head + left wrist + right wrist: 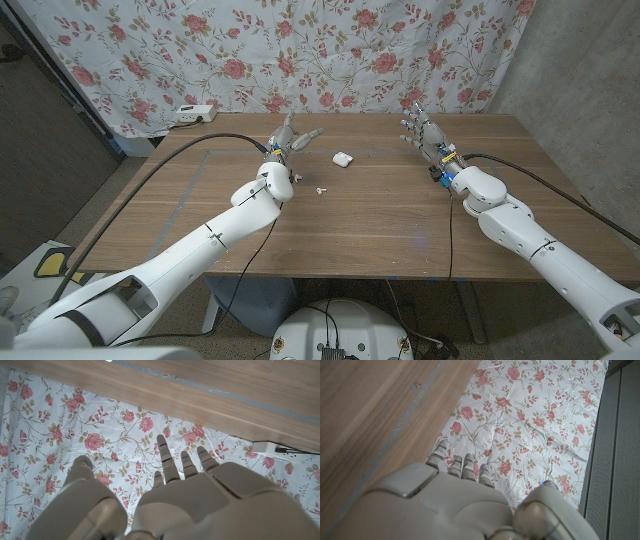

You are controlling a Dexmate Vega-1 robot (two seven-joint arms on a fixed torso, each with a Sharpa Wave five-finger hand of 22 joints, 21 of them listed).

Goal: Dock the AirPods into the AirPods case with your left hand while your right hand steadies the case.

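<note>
A small white AirPods case (342, 158) lies on the wooden table (380, 215) toward the far middle. Two white AirPods lie loose on the table nearer to me, just right of my left wrist. My left hand (287, 138) is raised left of the case with its fingers spread and holds nothing. My right hand (423, 132) stands at the far right with fingers spread, well apart from the case. In the wrist views my left hand (170, 495) and right hand (450, 505) point at the floral curtain, empty.
A floral curtain (300, 50) hangs behind the table. A white power strip (190, 115) sits on the table's far left corner and appears as a power strip (270, 449) in the left wrist view. Black cables (180, 155) run along both arms.
</note>
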